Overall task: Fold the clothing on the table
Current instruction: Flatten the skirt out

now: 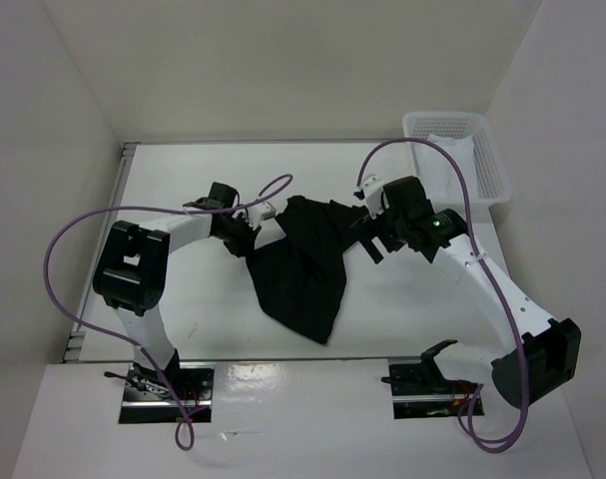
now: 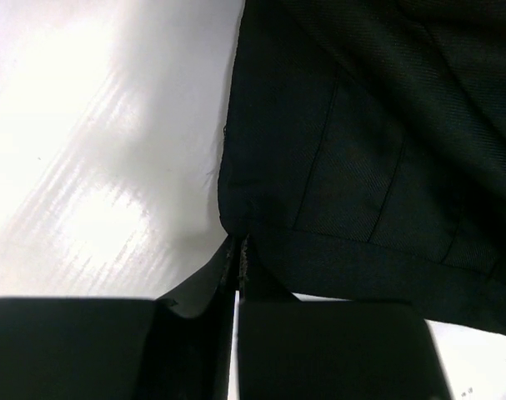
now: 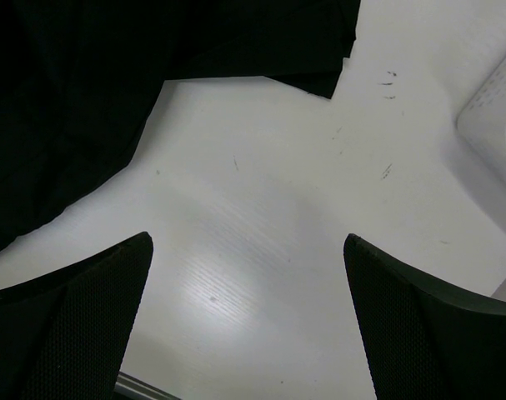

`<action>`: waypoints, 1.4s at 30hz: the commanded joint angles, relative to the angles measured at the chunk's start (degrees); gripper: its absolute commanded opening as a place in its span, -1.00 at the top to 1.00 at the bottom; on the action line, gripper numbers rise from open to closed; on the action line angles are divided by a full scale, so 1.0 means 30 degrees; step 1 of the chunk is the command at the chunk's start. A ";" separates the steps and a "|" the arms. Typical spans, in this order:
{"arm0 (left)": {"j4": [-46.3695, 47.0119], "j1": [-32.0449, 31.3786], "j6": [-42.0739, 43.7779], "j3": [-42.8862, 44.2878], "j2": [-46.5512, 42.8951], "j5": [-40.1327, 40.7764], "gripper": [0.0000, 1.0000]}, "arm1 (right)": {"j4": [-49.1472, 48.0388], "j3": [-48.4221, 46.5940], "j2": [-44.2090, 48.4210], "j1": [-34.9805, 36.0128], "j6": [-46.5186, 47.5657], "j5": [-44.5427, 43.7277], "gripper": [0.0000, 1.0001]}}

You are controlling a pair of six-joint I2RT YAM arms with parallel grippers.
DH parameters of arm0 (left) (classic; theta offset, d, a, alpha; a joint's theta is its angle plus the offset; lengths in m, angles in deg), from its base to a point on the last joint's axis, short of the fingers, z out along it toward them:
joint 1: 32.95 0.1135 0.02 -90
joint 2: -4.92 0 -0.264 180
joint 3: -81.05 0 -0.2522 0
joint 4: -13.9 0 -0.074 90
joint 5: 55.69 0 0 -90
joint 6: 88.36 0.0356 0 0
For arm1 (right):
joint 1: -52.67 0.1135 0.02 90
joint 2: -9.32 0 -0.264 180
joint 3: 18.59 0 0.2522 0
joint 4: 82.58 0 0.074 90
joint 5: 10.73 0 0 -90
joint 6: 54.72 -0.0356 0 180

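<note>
We see plain white walls (image 1: 283,60) closing in on the left, back and right of the table (image 1: 203,319). A white mesh basket (image 1: 490,165) sits at its far right corner, a white cloth (image 1: 447,160) inside. Light falls evenly, with soft shadows.

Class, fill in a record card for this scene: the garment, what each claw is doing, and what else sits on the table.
Garment: black clothing, lying crumpled near the middle of the white table, not yet folded
Left claw: shut, seemingly pinching the clothing's left corner at the hem
Right claw: open wide over bare table, beside the clothing's right edge, holding nothing
Other items: white mesh basket at the far right corner, with a white cloth inside
</note>
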 commanded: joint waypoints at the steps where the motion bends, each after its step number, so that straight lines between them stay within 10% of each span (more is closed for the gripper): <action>1: -0.1816 0.0283 -0.0125 0.0329 -0.0585 0.0186 1.00 | 0.0404 -0.0299 0.0082 -0.0143 -0.0088 0.1080 -0.99; 18: -0.1584 0.5351 -0.4583 0.0680 -0.1818 0.2266 1.00 | 0.0846 -0.2173 -0.6363 0.5714 0.0762 0.1289 -0.96; 42: -0.2844 0.6466 -0.5928 0.0504 -0.1642 0.3760 1.00 | -0.4280 -0.3904 -0.9645 1.5382 0.0882 -0.1789 -0.88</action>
